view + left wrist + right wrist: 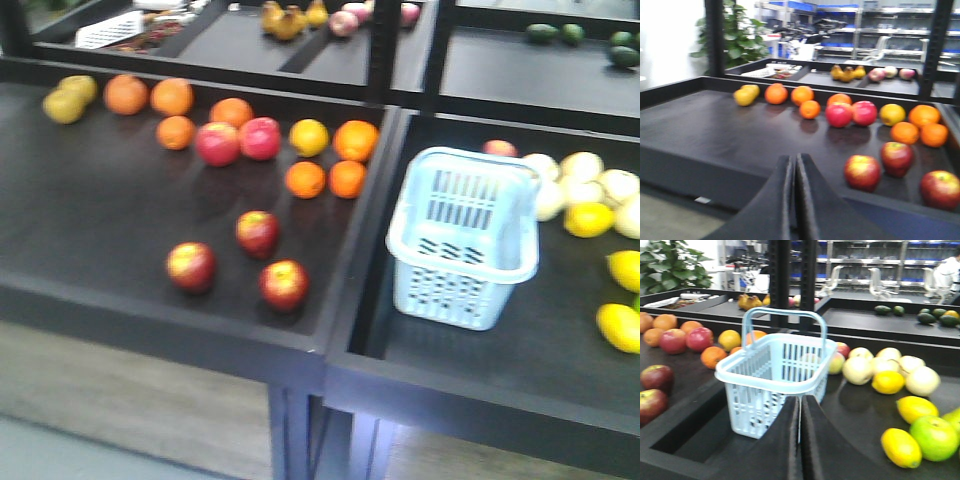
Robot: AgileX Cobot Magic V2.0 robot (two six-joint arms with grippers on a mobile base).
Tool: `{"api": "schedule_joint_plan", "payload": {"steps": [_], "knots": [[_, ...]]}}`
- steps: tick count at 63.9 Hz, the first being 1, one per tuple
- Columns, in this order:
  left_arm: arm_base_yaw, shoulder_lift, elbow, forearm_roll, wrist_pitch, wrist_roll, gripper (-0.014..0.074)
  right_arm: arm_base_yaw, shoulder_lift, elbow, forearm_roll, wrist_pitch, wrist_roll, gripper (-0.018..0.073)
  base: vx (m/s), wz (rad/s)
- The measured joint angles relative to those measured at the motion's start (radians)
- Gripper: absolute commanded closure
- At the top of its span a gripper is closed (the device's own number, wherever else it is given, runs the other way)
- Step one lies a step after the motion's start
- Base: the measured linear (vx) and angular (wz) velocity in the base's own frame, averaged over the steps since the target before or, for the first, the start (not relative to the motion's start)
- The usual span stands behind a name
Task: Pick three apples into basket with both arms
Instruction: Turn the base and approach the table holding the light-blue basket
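- Surveying the left tray (80,220), we found the three dark red apples (257,233) lying loose in its front right part, close together but not touching.
- Behind the apples lay a scatter of oranges (356,140), with two brighter pink-red apples (218,143) among them and yellowish fruit (65,103) at the far left.
- A raised black divider (362,230) separated the left tray from the right tray (520,360) and stood between the apples and the basket (450,295).
- The basket stood upright in the right tray, just beside the divider. In the right wrist view, one loop handle (784,311) rose above its rim.
- Inside the basket we saw only its slotted floor.
- Pale round fruit (583,165) lay behind the basket and to its right. Lemons (620,325) lay further right, apart from it.
- The left gripper (794,159) had its jaws pressed together on nothing. It pointed over the left tray's front edge toward the bare surface left of the apples, short of them.
- The right gripper (800,399) had its jaws pressed together as well, holding nothing, and pointed toward the basket's near wall.
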Motion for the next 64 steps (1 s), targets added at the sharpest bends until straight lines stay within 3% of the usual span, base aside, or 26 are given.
{"api": "schedule_joint_plan", "payload": {"steps": [64], "knots": [[0.000,0.000,0.000,0.000,0.000,0.000,0.0603,0.000,0.000,0.000,0.000,0.000,0.000,0.0565,0.07,-0.24]]}}
